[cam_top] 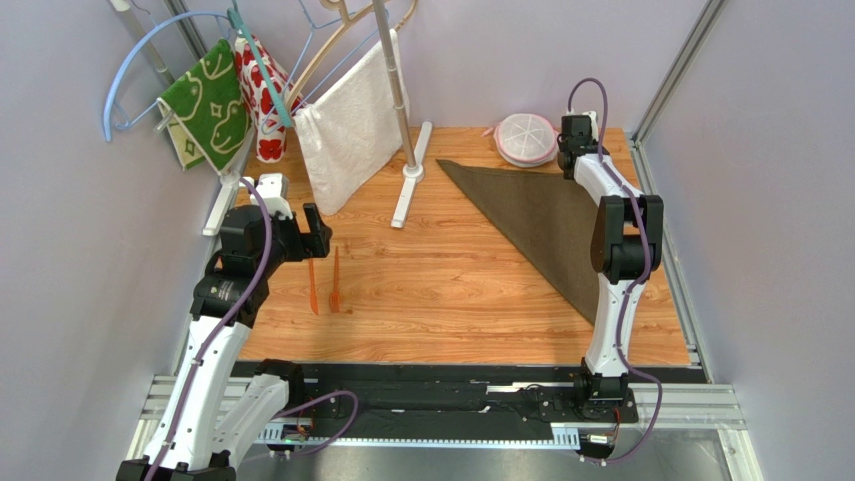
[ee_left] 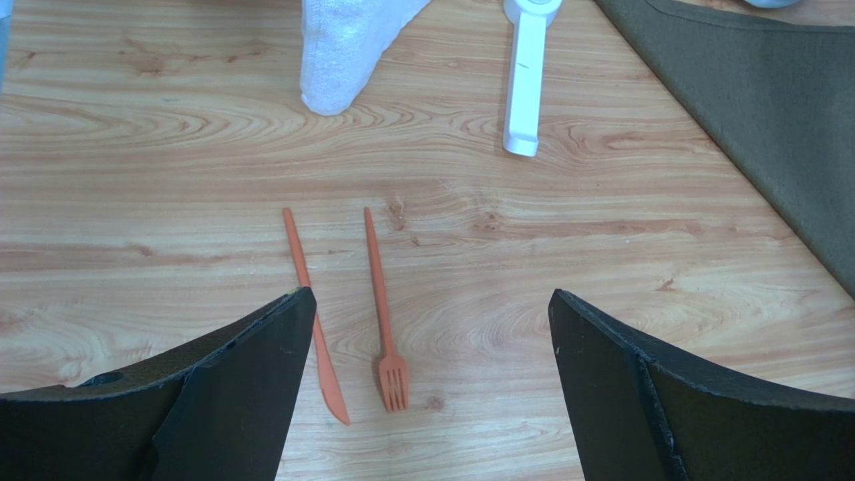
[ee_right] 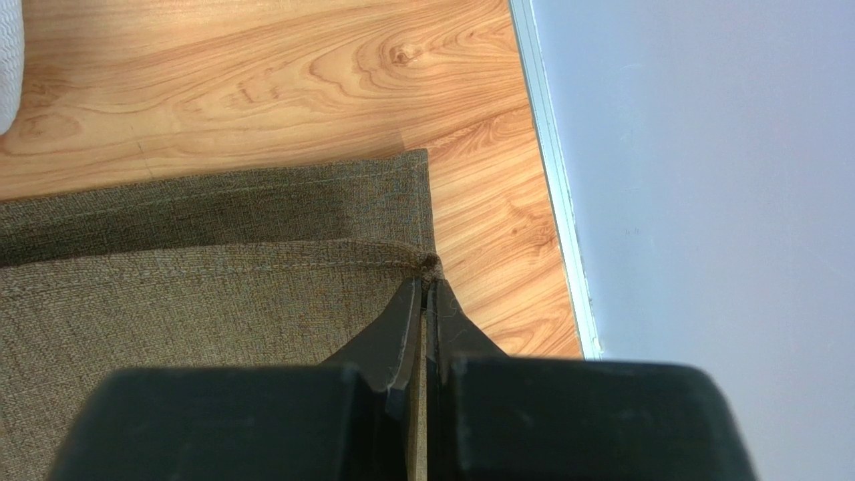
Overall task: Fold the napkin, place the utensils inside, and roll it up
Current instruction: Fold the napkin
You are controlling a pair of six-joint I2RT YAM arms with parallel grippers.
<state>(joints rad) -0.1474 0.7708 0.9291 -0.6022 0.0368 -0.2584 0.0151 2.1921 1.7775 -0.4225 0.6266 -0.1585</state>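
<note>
Starting nearest the bases, the left gripper (ee_left: 430,301) hangs over the table (cam_top: 452,291) with its jaws wide apart and nothing between them; just under it lie the knife (ee_left: 326,371) and the fork (ee_left: 379,301), side by side, not touching, handles pointing away; both are well apart from the napkin (cam_top: 537,210), which lies at the far right as a triangle, one layer over another; at its far corner the right gripper (ee_right: 425,291) is pinched shut on the upper layer's corner.

The step in hand, I judge, is the fold; in the right wrist view the held corner sits short of the lower layer's corner, a strip of the under layer showing beyond the hem; doing it well means carrying that corner a little farther until the two corners meet, keeping low so the under layer is not dragged along; let go only once the hem lies flat; lifting while clamped could pull the fold open; the left gripper is best kept off the knife and fork until the napkin is settled.
</note>
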